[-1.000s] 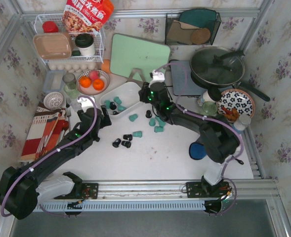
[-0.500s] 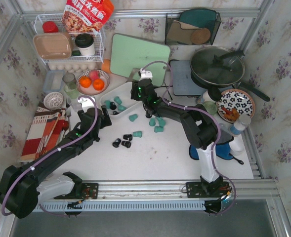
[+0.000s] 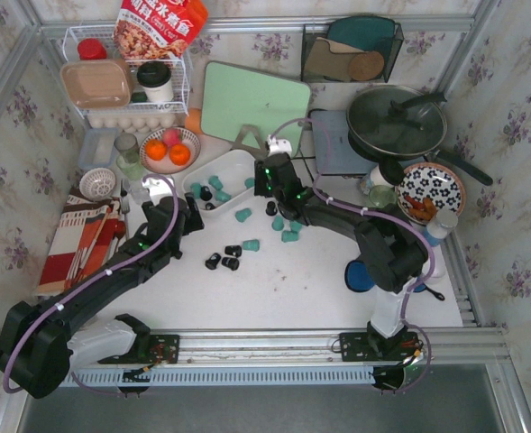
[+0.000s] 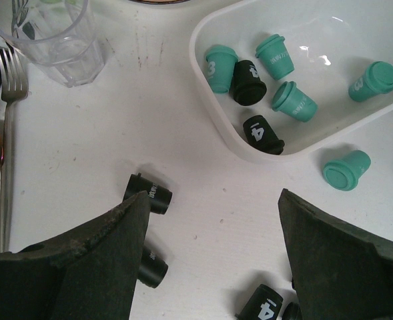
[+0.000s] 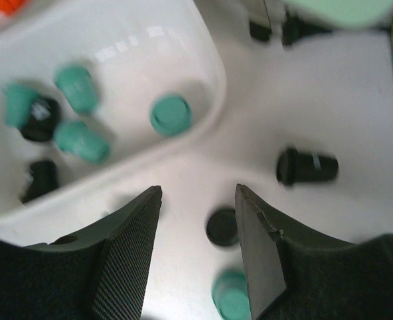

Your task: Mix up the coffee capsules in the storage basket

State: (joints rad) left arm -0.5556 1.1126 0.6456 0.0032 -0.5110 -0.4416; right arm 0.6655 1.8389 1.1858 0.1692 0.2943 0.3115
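Half open and holding nothing, the right gripper is seen low over the table just off the right-hand corner of the storage basket. An upright black capsule is framed between its fingers. The left gripper is likewise parted and empty, poised over the white table short of the basket's near wall. The basket is touched by neither arm.

Six coffee capsules are counted inside the basket, four teal and two black. Five are gathered toward its left end and one teal is set apart near the right corner. The rest are scattered outside. A teal one lies just beside the near rim, a cluster of teal pods is grouped under the right arm, and several black ones are strewn between the two grippers.

Room is tight behind the basket, where a green cutting board and a bowl of oranges are crowded close. A drinking glass and a fork are set to its left. A broad bare stretch of table is left toward the arm bases
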